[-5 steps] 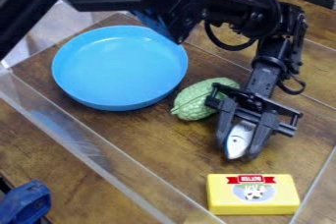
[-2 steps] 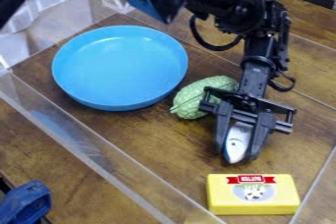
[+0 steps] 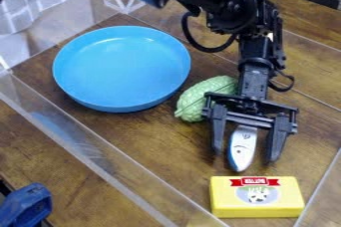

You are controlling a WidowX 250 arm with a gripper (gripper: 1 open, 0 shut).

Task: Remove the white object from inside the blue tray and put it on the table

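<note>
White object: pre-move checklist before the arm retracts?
1. Claw open: ok, fingers spread wide.
2. White object out of the blue tray: ok, tray looks empty.
3. White object resting on the table: ok, it lies between the fingers.
4. Fingers clear of the white object: cannot tell, they flank it closely.
5. Green object and yellow box out of the retreat path: cannot tell, the green one sits right beside the claw.

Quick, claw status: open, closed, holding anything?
Claw: open, fingers spread either side of the slim white plastic piece lying on the dark wood table.
</note>
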